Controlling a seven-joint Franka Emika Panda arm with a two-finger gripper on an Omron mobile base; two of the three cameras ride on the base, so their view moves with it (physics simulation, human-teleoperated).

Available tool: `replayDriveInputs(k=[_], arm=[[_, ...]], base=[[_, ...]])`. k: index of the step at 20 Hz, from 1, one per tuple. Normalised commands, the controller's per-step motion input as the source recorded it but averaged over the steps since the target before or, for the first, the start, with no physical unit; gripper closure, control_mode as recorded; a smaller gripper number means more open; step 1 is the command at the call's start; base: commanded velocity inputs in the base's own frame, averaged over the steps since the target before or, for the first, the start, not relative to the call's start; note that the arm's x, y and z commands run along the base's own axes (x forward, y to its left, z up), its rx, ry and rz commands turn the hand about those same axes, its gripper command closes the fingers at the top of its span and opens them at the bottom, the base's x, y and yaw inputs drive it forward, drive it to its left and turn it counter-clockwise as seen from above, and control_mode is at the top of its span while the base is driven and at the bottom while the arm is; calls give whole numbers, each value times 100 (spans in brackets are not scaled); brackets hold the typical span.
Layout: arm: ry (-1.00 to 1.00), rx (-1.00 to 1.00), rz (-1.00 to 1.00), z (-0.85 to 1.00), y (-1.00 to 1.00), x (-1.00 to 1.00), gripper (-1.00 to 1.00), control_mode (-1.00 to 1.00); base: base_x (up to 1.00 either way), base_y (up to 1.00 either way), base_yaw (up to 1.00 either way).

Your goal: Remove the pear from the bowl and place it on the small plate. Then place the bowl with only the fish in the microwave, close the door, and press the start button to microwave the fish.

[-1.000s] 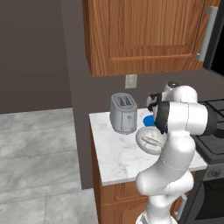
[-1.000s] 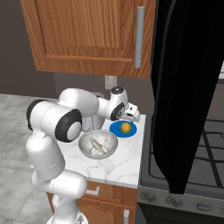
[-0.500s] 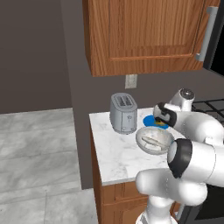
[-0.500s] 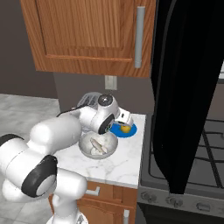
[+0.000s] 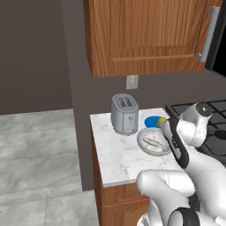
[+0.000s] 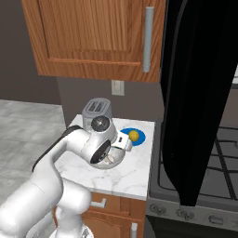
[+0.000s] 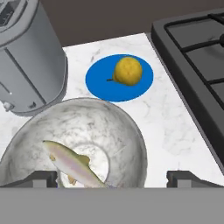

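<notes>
Jaws spread wide above the pale grey-white round bowl (image 7: 83,140) holding a silvery fish (image 7: 74,166); yellow pear (image 7: 127,70) rests on the flat blue plate (image 7: 98,83) beside a grey metal toaster (image 7: 30,57) near the tabletop's back edge.

In the hand view, the bowl (image 7: 78,131) is cut off along the bottom, and the fish (image 7: 72,164) inside it loses one end there. The toaster (image 7: 30,57) beside the bowl runs off the top and left edges. In the right base view, the arm covers most of the bowl (image 6: 117,159). In the left base view, the arm hides part of the small plate (image 5: 152,121) and part of the pear (image 5: 161,120). The door (image 6: 195,93) conceals the microwave interior.
</notes>
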Motion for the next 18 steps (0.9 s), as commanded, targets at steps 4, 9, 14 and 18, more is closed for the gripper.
replayDriveInputs(k=[4,9,14,18], arm=[[0,8,2,-16,9,-60,-100,-100],[1,9,3,-6,-3,-24,-100,-100],[8,7,0,0,-10,-1,-100,-100],[17,3,3,0,0,0,-100,-100]], base=[[0,0,0],[0,0,0],[0,0,0],[0,0,0]])
